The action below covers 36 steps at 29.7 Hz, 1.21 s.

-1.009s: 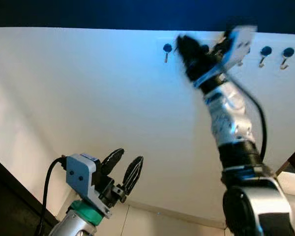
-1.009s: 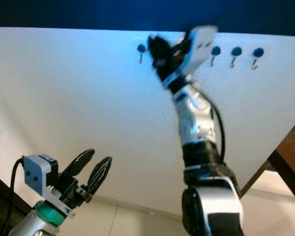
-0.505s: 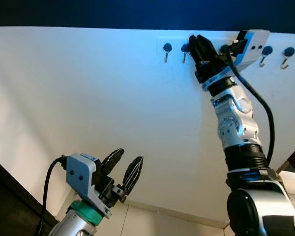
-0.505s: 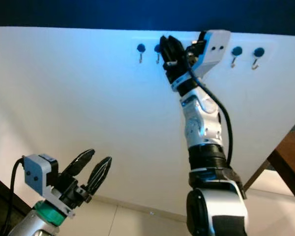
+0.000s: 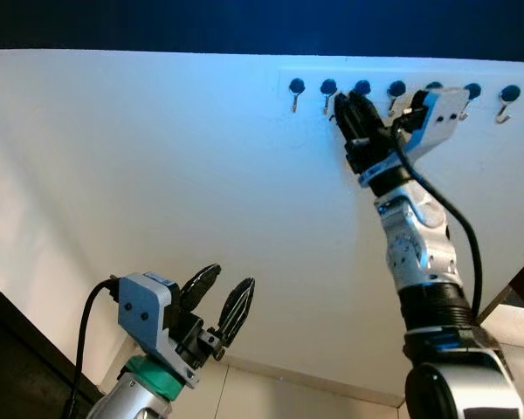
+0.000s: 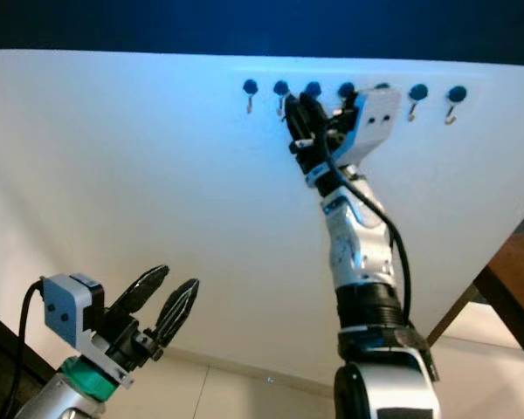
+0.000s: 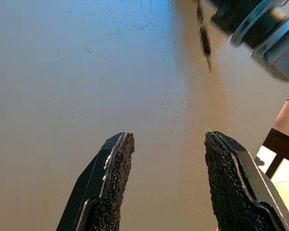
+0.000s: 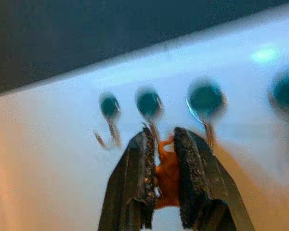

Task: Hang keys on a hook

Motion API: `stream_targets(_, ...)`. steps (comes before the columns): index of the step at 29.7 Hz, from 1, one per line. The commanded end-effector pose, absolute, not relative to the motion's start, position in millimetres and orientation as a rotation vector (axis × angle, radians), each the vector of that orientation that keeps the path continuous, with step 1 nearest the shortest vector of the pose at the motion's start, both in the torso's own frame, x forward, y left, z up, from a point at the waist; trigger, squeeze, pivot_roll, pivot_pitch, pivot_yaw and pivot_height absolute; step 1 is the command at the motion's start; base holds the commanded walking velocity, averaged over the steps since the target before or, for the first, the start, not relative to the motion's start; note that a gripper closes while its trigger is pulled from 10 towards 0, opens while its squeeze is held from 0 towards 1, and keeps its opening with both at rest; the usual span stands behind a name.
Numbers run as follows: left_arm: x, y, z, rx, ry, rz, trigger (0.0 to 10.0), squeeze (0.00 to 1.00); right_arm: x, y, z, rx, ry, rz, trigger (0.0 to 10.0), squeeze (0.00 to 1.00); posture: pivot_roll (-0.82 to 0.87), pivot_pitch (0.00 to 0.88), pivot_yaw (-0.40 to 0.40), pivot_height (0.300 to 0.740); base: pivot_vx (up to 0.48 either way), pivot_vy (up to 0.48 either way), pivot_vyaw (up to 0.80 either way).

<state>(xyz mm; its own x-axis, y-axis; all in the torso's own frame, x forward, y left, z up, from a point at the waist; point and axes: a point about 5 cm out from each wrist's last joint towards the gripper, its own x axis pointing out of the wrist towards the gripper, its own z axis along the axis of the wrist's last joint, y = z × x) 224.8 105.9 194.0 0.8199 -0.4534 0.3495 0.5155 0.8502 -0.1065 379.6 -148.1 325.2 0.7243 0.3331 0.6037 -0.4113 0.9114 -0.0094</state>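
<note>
right arm stretched high, right hand (image 5: 348, 109) pinched closed; left hand (image 5: 218, 297) low, fingers spread apart.

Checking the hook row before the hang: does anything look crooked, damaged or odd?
Nothing stands out. The hooks sit in an even row on the white wall, none bent. The right tool pinches an orange item just below them; the left tool is open.
</note>
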Motion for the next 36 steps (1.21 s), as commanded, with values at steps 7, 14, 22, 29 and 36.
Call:
stream_targets(7, 222.5, 107.0, 192.9, -0.192, -0.314, -0.517, 10.0, 0.00, 381.4, -145.6, 289.2, 0.148, -0.526, 0.384, 10.0, 0.00, -0.12, 0.095, 0.141, 0.740, 0.000, 0.000, 0.00)
stream_targets(14, 222.6, 107.8, 191.2, -0.195, -0.303, -0.506, 10.0, 0.00, 381.3, -138.6, 272.5, 0.105, -0.438, 0.416, 10.0, 0.00, -0.12, 0.100, 0.141, 0.740, 0.000, 0.000, 0.00)
stream_targets(22, 227.9, 118.3, 178.7, -0.179, -0.244, -0.390, 10.0, 0.00, 373.3, -122.6, 230.2, 0.032, -0.264, 0.508, 10.0, 0.00, -0.12, 0.101, 0.127, 0.740, 0.000, 0.000, 0.00)
stream_targets(29, 234.2, 142.7, 151.0, -0.097, -0.117, -0.168, 10.0, 0.00, 351.4, -108.4, 177.3, 0.000, -0.072, 0.602, 10.0, 0.00, -0.12, 0.098, 0.118, 0.740, 0.000, 0.000, 0.00)
stream_targets(36, 232.2, 176.5, 114.5, 0.028, 0.038, 0.139, 10.0, 0.00, 313.2, -124.7, 111.0, 0.048, 0.080, 0.414, 10.0, 0.00, -0.14, 0.069, 0.110, 0.740, 0.000, 0.000, 0.00)
